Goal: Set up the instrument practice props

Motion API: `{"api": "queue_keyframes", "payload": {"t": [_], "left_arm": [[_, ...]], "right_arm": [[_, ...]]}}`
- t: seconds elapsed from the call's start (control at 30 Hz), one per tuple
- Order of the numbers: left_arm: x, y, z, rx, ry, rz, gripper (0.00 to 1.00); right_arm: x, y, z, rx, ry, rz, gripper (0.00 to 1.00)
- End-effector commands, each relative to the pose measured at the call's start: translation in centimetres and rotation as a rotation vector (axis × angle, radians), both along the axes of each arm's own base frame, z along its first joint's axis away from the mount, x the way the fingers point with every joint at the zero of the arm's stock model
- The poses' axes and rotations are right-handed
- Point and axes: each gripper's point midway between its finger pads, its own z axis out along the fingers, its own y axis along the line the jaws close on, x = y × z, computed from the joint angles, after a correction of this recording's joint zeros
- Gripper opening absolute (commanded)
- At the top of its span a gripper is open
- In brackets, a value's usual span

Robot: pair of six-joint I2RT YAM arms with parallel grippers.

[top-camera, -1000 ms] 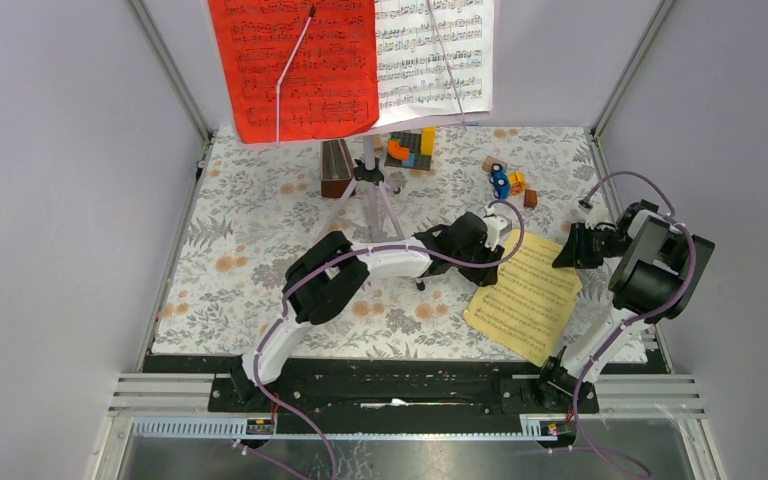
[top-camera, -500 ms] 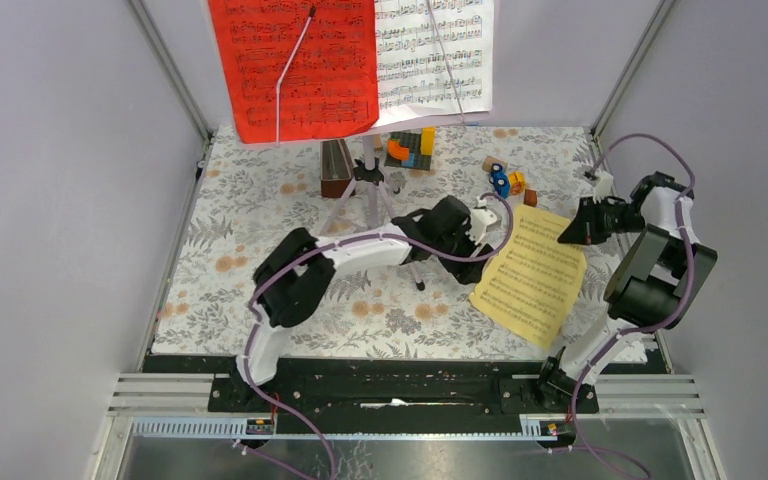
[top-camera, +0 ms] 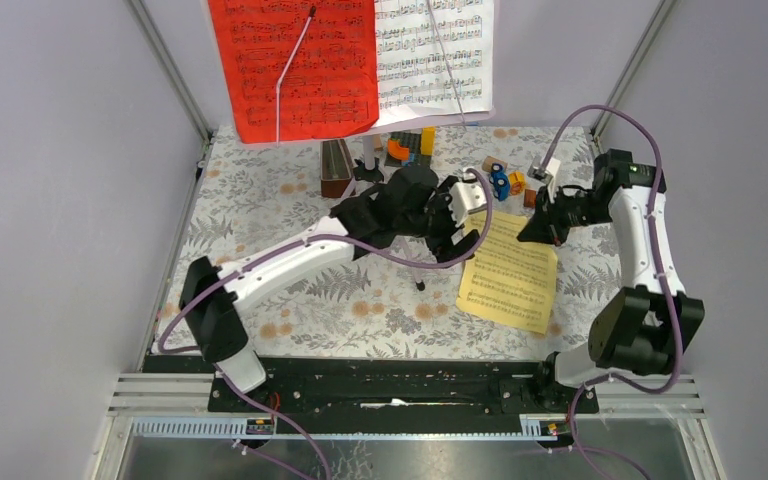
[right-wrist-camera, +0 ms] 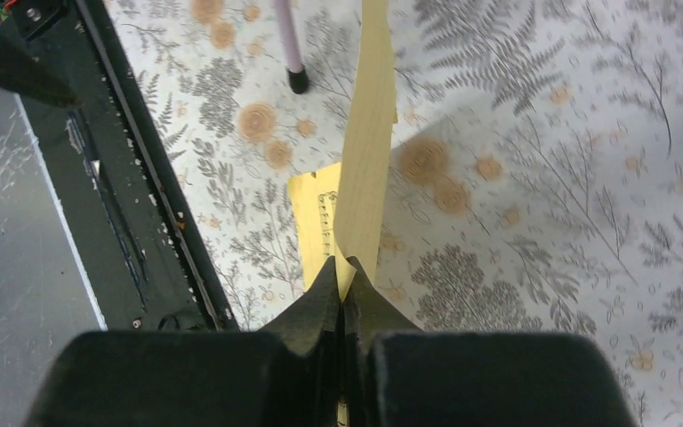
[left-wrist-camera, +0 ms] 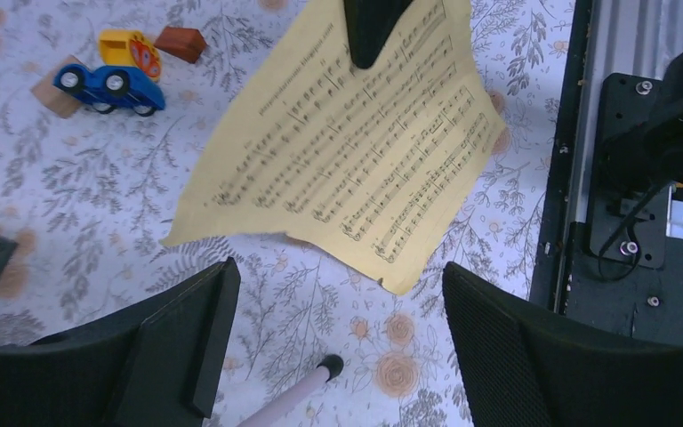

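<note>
The yellow sheet-music page (top-camera: 508, 272) is pinched at its far edge by my right gripper (top-camera: 540, 226), which is shut on it. In the right wrist view the page (right-wrist-camera: 369, 133) runs away from the closed jaws of my right gripper (right-wrist-camera: 342, 280) and curls down to the table. My left gripper (left-wrist-camera: 338, 271) stands open and empty just left of the page (left-wrist-camera: 356, 142), above a lilac tripod leg (left-wrist-camera: 298, 391). Red (top-camera: 295, 65) and white (top-camera: 430, 55) pages hang on the stand at the back. My left arm hides most of the tripod.
A blue toy car (top-camera: 500, 181) and small blocks lie behind the yellow page. Orange-yellow toy blocks on a dark base (top-camera: 410, 148) and a brown box (top-camera: 336, 168) stand near the stand's foot. A black rail (top-camera: 390, 375) runs along the near edge.
My right gripper shut on the yellow page's far edge and lifted that edge. My left arm stretched toward the stand and its jaws opened wider.
</note>
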Motion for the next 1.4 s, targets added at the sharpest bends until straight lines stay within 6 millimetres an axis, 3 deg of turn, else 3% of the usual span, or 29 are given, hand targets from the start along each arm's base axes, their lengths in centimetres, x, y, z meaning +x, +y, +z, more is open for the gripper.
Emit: {"api": "queue_keyframes", "payload": {"t": [0.0, 0.23, 0.5, 0.8, 1.07, 1.2, 1.3, 1.37], "left_arm": [[-1.3, 2.2, 3.4, -0.01, -0.123, -0.041, 0.89], [-2.3, 3.7, 5.5, -0.008, -0.24, -0.082, 0.91], [-2.1, 4.1, 3.8, 0.057, -0.28, -0.118, 0.81], [-3.2, 4.7, 0.7, 0.096, -0.227, -0.163, 0.47], [-5.4, 5.2, 1.7, 0.035, -0.147, -0.189, 0.0], [-5.7, 5.8, 2.9, 0.002, -0.115, -0.146, 0.0], [-5.7, 6.5, 3.9, -0.031, -0.09, -0.118, 0.0], [-5.5, 7.0, 4.6, -0.062, -0.08, -0.1, 0.0]], "right_arm": [[-2.7, 3.5, 3.3, 0.037, -0.089, 0.113, 0.0], [-5.3, 6.9, 5.1, 0.073, -0.123, 0.238, 0.0], [-6.7, 9.2, 6.4, 0.128, -0.136, 0.316, 0.0], [-7.5, 10.2, 7.0, 0.164, -0.143, 0.349, 0.0], [-6.8, 11.4, 7.6, 0.191, -0.16, 0.328, 0.0], [-6.2, 11.6, 8.1, 0.192, -0.176, 0.289, 0.11], [-5.7, 11.5, 8.0, 0.177, -0.182, 0.261, 0.36], [-5.5, 11.5, 8.0, 0.174, -0.181, 0.252, 0.46]]}}
